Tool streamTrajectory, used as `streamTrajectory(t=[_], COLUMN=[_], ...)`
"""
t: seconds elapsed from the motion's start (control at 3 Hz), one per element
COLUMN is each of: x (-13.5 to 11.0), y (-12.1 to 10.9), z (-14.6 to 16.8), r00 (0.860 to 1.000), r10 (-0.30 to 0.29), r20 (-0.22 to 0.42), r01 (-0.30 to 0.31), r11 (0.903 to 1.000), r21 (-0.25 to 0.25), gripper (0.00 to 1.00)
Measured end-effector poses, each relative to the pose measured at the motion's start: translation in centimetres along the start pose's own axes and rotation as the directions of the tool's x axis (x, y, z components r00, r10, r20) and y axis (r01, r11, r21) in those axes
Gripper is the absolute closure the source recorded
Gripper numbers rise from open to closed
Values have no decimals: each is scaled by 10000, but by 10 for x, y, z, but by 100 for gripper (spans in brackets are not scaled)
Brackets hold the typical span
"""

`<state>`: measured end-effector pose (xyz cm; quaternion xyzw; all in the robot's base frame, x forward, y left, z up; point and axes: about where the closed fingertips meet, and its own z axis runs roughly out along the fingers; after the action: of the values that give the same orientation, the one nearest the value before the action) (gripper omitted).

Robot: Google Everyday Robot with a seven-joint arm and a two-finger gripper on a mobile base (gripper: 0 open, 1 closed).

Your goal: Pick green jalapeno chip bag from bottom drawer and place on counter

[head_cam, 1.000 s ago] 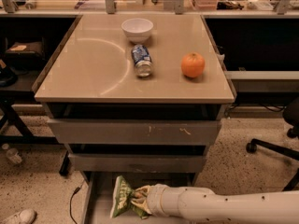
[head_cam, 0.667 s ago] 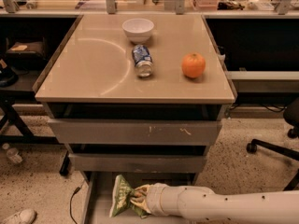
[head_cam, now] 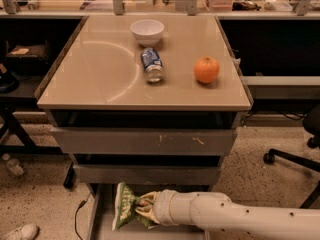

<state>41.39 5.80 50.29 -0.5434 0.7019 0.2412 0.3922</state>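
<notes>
Reaches in along the bottom of the frame with the claw (head_cam: 144, 209), apparently pinched shut on the right edge of the bag (head_cam: 124, 206), which hangs crumpled, being lifted out of the open drawer (head_cam: 102, 221) at lower centre. Could lose the bag on the lift, given a thin hold on slick foil, or snag it on the drawer fronts just above and knock it loose. Risks nudging the can (head_cam: 151, 65) into a roll on the desk (head_cam: 90, 79) if set down mid-top, near bowl (head_cam: 147, 31) and orange (head_cam: 206, 69).
</notes>
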Motion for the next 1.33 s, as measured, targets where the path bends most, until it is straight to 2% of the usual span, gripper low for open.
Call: streamTrajectory(t=[0.33,0.67,1.0,1.33], x=[-55,-119,-118,-143], y=[2,4,4,5], z=[-23,-45,-45,-54], r00=[9962,9809,9810,9709], r10=[-679,-1664,-1661,-2094], r20=[548,1005,1003,1165], r01=[691,1704,1700,2132], r11=[9974,9848,9849,9768], r21=[-197,-326,-324,-213], gripper=[100,100,100,100])
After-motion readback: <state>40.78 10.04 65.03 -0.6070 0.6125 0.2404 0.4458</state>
